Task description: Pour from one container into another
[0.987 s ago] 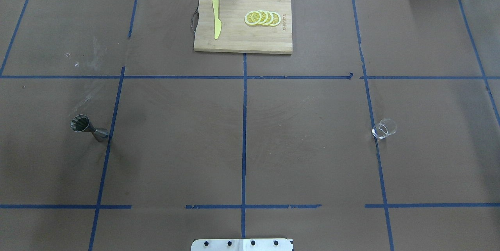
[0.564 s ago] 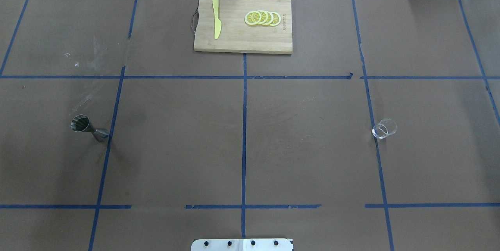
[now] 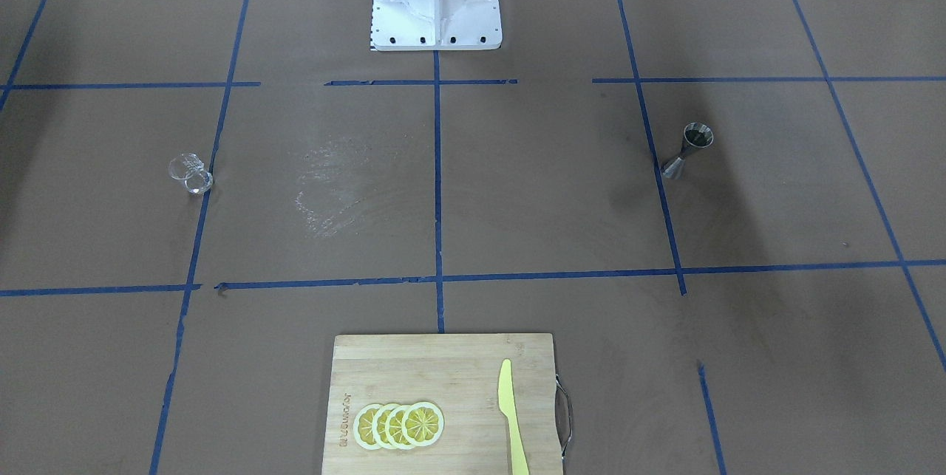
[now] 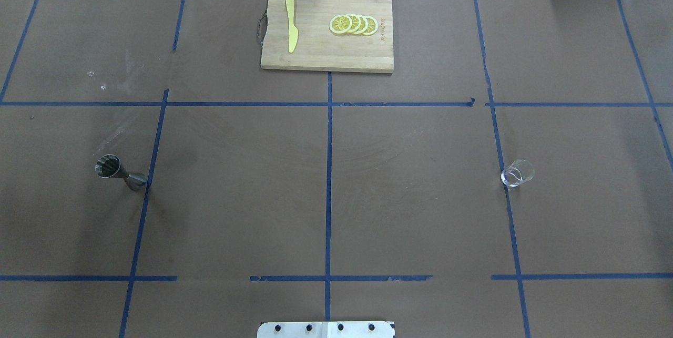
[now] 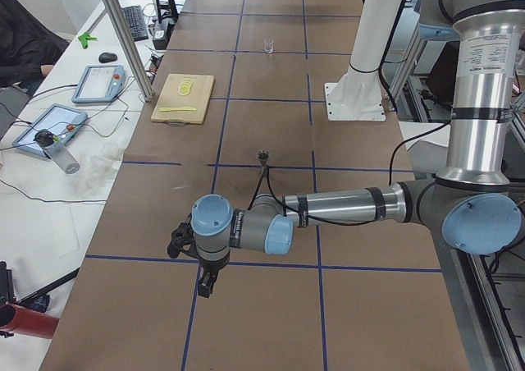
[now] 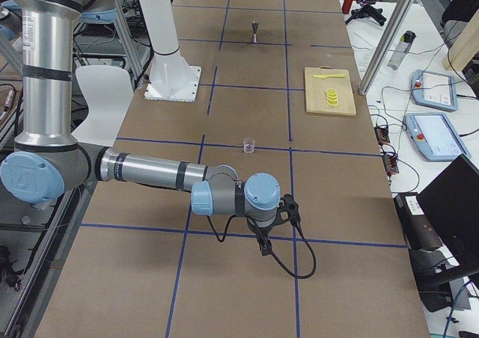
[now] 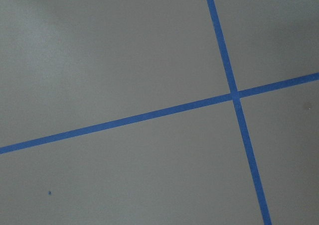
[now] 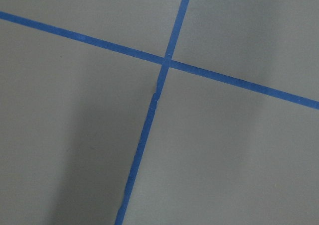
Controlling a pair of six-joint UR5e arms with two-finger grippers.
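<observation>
The clear glass cup (image 4: 517,174) stands upright on the brown table at the right, also seen in the front view (image 3: 190,173) and the right side view (image 6: 249,145). The metal hourglass jigger (image 4: 120,172) stands upright at the left, and shows again from the front (image 3: 689,150). My left gripper (image 5: 203,286) hangs well above the table's near end, well short of the jigger (image 5: 262,156). My right gripper (image 6: 263,249) hangs over the opposite end, short of the cup. I cannot tell whether either is open or shut. Both wrist views hold only table and blue tape.
A wooden cutting board (image 4: 326,59) lies at the far middle with a yellow knife (image 4: 291,22) and several lemon slices (image 4: 353,24) on it. The robot's white base (image 3: 436,2) stands at the near middle edge. Blue tape lines grid the table.
</observation>
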